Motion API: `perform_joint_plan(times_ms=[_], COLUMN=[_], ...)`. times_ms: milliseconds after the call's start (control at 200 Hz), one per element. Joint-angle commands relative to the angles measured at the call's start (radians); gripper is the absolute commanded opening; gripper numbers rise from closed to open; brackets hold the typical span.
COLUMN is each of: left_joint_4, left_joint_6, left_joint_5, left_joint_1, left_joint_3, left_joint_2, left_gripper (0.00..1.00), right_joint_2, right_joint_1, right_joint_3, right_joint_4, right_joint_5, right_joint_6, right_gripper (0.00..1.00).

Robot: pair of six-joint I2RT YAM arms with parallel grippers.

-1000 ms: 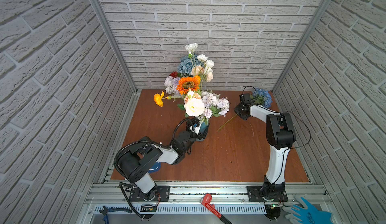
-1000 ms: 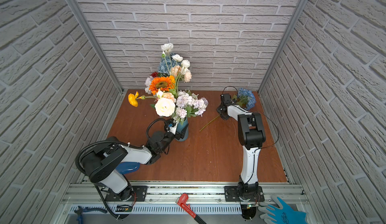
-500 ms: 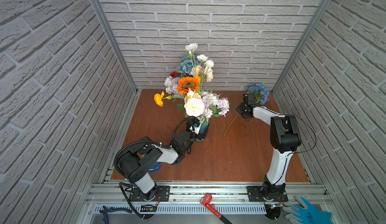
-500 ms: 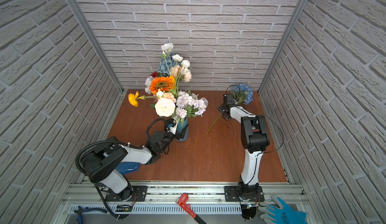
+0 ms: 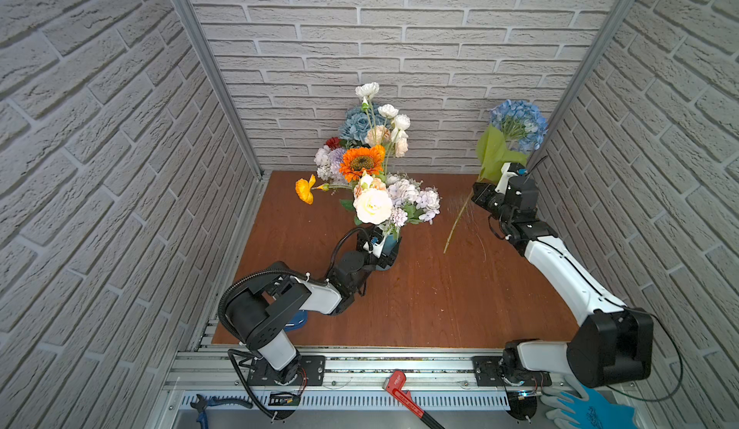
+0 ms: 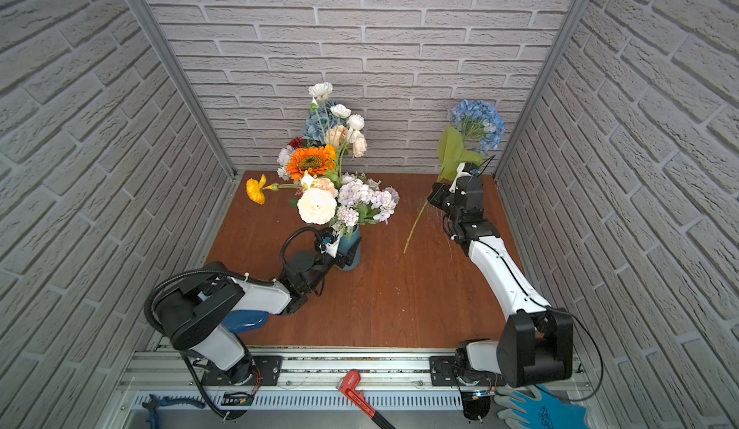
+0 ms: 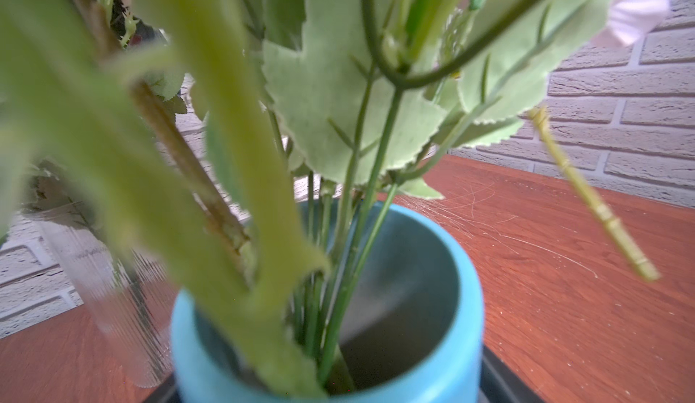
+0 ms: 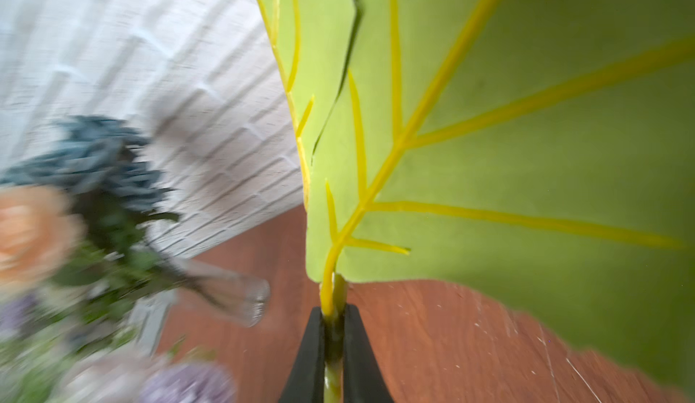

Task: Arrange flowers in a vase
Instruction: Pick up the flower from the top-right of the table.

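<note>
At the right rear corner, the blue hydrangea (image 5: 518,123), flat on the table (image 5: 440,307) a second ago, now hangs lifted, ready to carry to the blue vase (image 6: 353,255). The right gripper (image 8: 334,344) pinches its stem, jaws almost together. The left gripper (image 6: 340,253) straddles the vase; whether it presses, I cannot tell.

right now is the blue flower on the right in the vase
No, the right gripper grips its stem, well apart from the vase.

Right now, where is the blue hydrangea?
In both top views the hydrangea is held up in the right end effector, back right, right of the vase.
</note>
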Motion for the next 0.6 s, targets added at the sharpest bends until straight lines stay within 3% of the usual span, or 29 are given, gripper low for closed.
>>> perform_joint_plan(times_ms=[0, 150, 265, 395, 595], left_joint_4=[-0.006, -0.002, 0.0, -0.005, -0.013], left_joint_6=[0.037, 0.036, 0.034, 0.034, 0.032], left_joint_5=[-0.003, -0.009, -0.012, -0.013, -0.012], left_joint_1=[-0.006, -0.006, -0.006, -0.006, -0.008], left_joint_3=[-0.006, -0.005, -0.003, -0.002, -0.002], left_joint_2=[0.008, 0.012, 0.013, 0.008, 0.002], left_gripper=[0.0, 0.0, 0.0, 0.0, 0.0], right_joint_2=[-0.125, -0.26, -0.321, -0.293, -0.215], right_joint_1=[0.015, 0.063, 0.118, 0.221, 0.365], right_joint_3=[-0.018, -0.041, -0.096, -0.063, -0.102], right_joint_4=[0.079, 0.129, 0.307, 0.351, 0.607], right_joint_5=[-0.121, -0.21, -0.287, -0.313, -0.332], right_joint_6=[-0.066, -0.087, -0.075, -0.133, -0.229], right_gripper=[0.06, 0.05, 0.05, 0.05, 0.05])
